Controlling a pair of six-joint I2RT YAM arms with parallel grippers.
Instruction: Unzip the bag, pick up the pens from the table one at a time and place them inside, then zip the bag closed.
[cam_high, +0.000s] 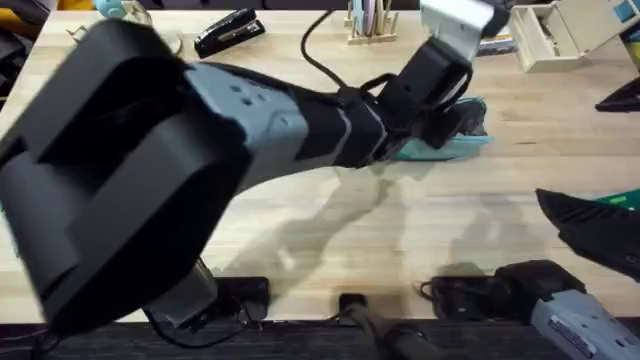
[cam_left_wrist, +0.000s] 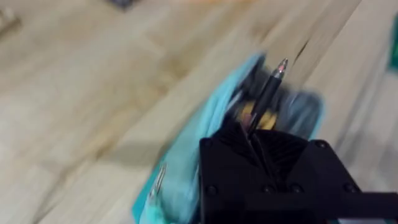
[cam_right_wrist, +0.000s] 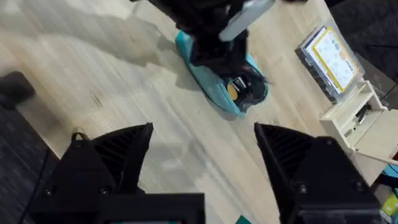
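Overhead: the left gripper (cam_high: 440, 115) is reached to the upper right of frame, over the bag (cam_high: 462, 143) on the table (cam_high: 330, 230).

Left wrist: 1 pen (cam_left_wrist: 266, 94) is pinched in closed fingers, tip aimed into the open pouch, judged for insertion.

Right wrist: the right gripper (cam_right_wrist: 202, 158) is held spread wide, clear.

Left end effector (cam_left_wrist: 256, 144) clamps pen (cam_left_wrist: 268, 93) over open bag (cam_left_wrist: 199, 155).

The pale wooden plank bench (cam_high: 400, 230) carries a soft teal-blue fabric pouch (cam_high: 455, 145) toward its far side, a black stapler (cam_high: 227, 32) at the far edge, and a clear card box (cam_right_wrist: 328, 59) nearby.
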